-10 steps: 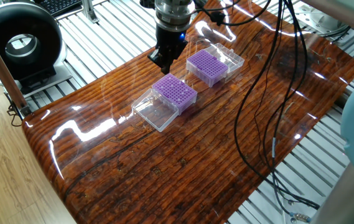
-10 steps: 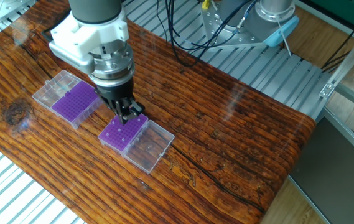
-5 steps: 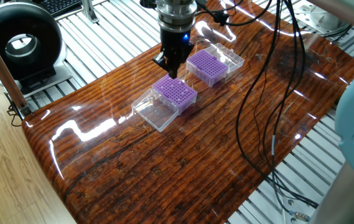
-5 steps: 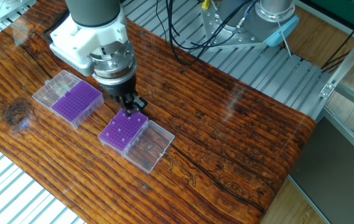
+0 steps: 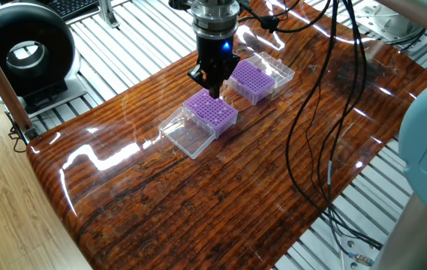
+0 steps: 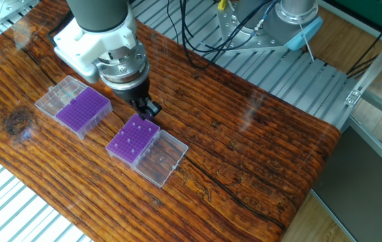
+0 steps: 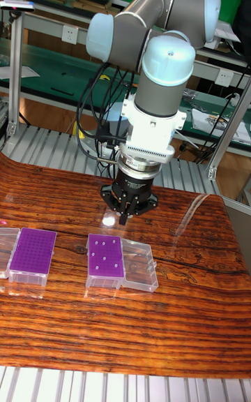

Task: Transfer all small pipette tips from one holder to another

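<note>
The gripper is hovering by the near purple rack, jaws together, perhaps pinching one tip, while other small pipette tips remain seated, so the transfer continues.

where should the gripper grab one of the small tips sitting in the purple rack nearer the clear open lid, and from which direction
Grip a small pipette tip by its exposed top end, coming straight down from above with the gripper. The tips stand upright in the holes of the purple rack, so only their tops show above the grid; the rest is sunk inside. They are spaced apart, leaving room for the fingers either side.
</note>
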Tool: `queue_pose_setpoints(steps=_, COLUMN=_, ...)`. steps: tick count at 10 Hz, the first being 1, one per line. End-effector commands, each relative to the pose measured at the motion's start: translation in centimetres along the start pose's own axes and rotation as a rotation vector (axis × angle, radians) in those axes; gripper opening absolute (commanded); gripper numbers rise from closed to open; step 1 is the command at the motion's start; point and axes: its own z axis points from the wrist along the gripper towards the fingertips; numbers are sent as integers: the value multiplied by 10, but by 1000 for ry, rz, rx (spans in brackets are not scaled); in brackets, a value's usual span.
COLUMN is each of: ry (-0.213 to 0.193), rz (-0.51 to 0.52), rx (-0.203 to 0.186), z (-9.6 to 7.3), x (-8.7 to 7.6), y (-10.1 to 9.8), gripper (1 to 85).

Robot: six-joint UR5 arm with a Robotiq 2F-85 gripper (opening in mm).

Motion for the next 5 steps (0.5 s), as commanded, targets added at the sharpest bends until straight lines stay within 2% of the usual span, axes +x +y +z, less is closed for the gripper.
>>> queue_pose_setpoints(steps=1, ry=-54, rz=-12, rx=-52, z=-2, x=-14, y=13, gripper=63)
queue_pose_setpoints(steps=2, ry=-66, rz=-25, rx=-77, z=-3, x=-17, y=19, gripper=117)
queue_pose_setpoints(steps=3, ry=-72, rz=-32, rx=-81, z=-3, x=-18, y=21, gripper=153)
queue_pose_setpoints(steps=4, ry=-39, rz=-65, rx=-63, z=-1, x=-10, y=15, gripper=207)
queue_pose_setpoints(steps=5, ry=-22, rz=-90, rx=-39, z=4, x=-7, y=5, gripper=273)
